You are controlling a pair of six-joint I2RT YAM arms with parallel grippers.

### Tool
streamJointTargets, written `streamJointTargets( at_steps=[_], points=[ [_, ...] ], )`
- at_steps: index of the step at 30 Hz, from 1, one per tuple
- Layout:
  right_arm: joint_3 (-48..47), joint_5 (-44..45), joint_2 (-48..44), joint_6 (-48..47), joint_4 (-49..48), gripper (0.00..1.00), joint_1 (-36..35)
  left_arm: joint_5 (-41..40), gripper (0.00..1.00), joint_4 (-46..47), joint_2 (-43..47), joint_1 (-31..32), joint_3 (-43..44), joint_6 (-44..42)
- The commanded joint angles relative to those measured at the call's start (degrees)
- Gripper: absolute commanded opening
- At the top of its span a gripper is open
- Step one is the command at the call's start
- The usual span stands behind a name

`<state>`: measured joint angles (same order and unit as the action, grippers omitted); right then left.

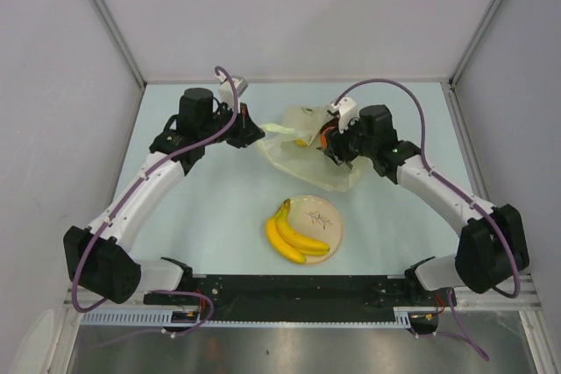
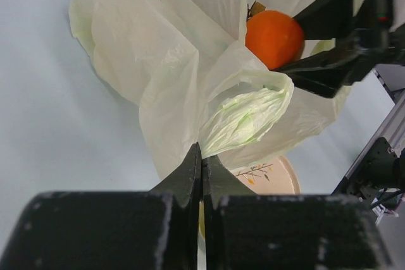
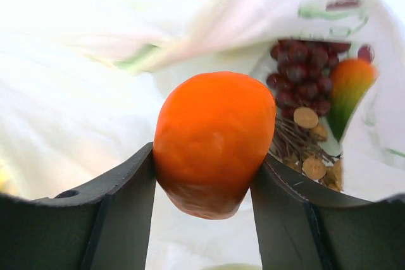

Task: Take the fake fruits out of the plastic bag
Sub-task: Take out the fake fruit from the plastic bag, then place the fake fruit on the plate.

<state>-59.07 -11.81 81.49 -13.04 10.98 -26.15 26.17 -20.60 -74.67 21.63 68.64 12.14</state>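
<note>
The bag (image 1: 337, 171) lies on the pale desk (image 1: 210, 208), toward its far side and between the two arms. It is thin, crinkly and pale yellow-green, with small pictures printed on it.

The left pincer (image 2: 201, 159) is closed tight. Its two fingers are pressed together, and a bunched-up bit of the bag's edge is pinched at their tips. From above, that bit of the bag stretches out sideways to this pincer.

The right pincer (image 3: 205, 156) reaches into the mouth of the bag. It grips the orange (image 3: 214, 140), with one dark finger pressed on each side of it. The orange sits at the bag's opening, with bag all around it. In the left wrist view it shows bright and round, just past the folded edge of the bag.

More fruit is deeper in the bag, behind the orange. The dark red grapes (image 3: 304, 74) lie there, and the mango (image 3: 349, 93), red on top and green below, is just beside them.

The bananas (image 1: 294, 236) are out of the bag. They lie on the left part of a round cream plate (image 1: 326, 216), and their ends stick out over its rim. The plate sits on the near side of the desk, close to the bag but not touching it.
</note>
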Motion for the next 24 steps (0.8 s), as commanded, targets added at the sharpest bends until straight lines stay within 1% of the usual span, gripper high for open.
streamJointTargets(
  at_steps=[1, 5, 8, 9, 11, 12, 13, 15, 18, 19, 21, 22, 24],
  points=[
    [-2.28, -6.72, -5.11, 2.93, 4.04, 0.29, -0.91, 1.07, 0.00, 1.70, 0.41, 0.35, 0.18, 1.04],
    [-2.28, -11.98, -10.98, -1.19, 8.08, 0.29, -4.86, 0.90, 0.00, 1.44, 0.06, 0.43, 0.79, 0.87],
    [-2.72, -14.55, -13.90, -4.97, 11.50, 0.28, -9.17, 0.63, 0.00, 1.18, 0.14, 0.96, 0.97, 0.52],
    [-2.72, -14.55, -15.56, -8.11, 12.65, 0.28, -12.31, 0.55, 0.00, 1.00, 0.23, 1.05, 1.05, 0.43],
    [-2.72, -15.08, -16.63, -11.64, 17.04, 0.28, -15.06, 0.37, 0.00, 1.00, 0.41, 1.40, 0.97, 0.25],
    [-2.72, -15.25, -16.80, -15.14, 18.71, 0.28, -17.77, 0.37, 0.00, 1.09, 0.32, 1.66, 0.97, 0.16],
    [-2.72, -15.26, -16.55, -16.48, 21.68, 0.28, -18.66, 0.28, 0.00, 1.18, 0.41, 1.75, 0.88, 0.08],
    [-2.20, -14.56, -14.45, -19.29, 23.55, 0.28, -20.68, 0.28, 0.00, 1.26, 0.41, 1.93, 0.88, 0.08],
    [-0.10, -10.96, -12.07, -24.13, 23.04, 0.26, -22.36, 0.28, 0.00, 0.74, 0.23, 2.10, 1.32, 0.08],
    [0.44, -8.25, -11.71, -26.23, 21.38, 0.25, -23.84, 0.37, 0.00, 0.74, 0.32, 2.10, 1.23, 0.08],
    [2.37, -6.56, -11.36, -27.56, 18.91, 0.25, -24.29, 0.11, 0.01, 0.65, 0.67, 2.02, 1.14, 0.08],
    [3.16, -4.38, -11.10, -28.44, 15.85, 0.25, -24.56, 0.11, 0.00, 0.65, 0.76, 2.10, 0.71, 0.08],
    [4.48, -3.05, -10.04, -30.11, 13.90, 0.25, -24.65, -0.07, 0.00, 0.74, 1.02, 2.02, 0.35, 0.08]
  ],
)
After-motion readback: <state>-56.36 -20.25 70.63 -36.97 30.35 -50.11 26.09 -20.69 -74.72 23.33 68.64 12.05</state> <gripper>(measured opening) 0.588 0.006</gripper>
